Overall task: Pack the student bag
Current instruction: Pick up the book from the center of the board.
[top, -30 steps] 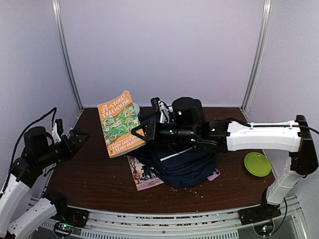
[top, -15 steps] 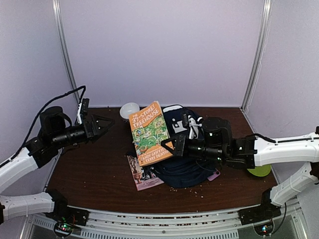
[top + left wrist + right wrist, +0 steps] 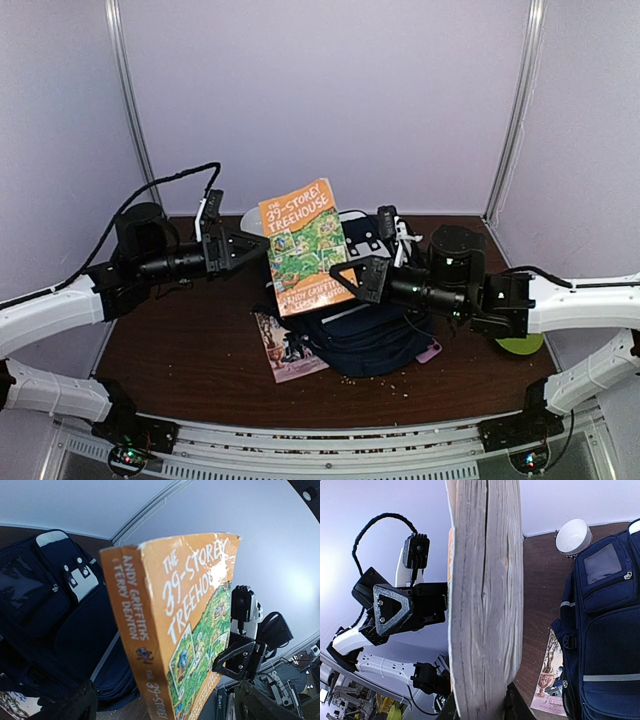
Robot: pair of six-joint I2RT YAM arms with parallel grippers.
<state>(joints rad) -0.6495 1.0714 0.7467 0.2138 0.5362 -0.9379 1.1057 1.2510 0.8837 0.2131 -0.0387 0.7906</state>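
My right gripper (image 3: 352, 280) is shut on the lower edge of an orange paperback, "The 39-Storey Treehouse" (image 3: 305, 245), and holds it upright in the air above the left side of the student bag (image 3: 372, 335). The navy bag lies on the table. In the right wrist view the book's page edge (image 3: 485, 595) fills the middle, pinched at the bottom by my right gripper (image 3: 482, 712). My left gripper (image 3: 252, 248) is open, level with the book's spine edge. In the left wrist view the spine (image 3: 145, 645) stands between its spread fingers (image 3: 270, 705); contact cannot be told.
A second book with a pink cover (image 3: 290, 350) lies flat on the table, partly under the bag's left side. A white bowl (image 3: 255, 218) stands at the back, a green plate (image 3: 520, 343) at the right. A small pink item (image 3: 432, 352) pokes out from the bag's right side.
My left arm has swung from the far left up to the book's spine edge, still open. My right arm has carried the book rightward over the bag.
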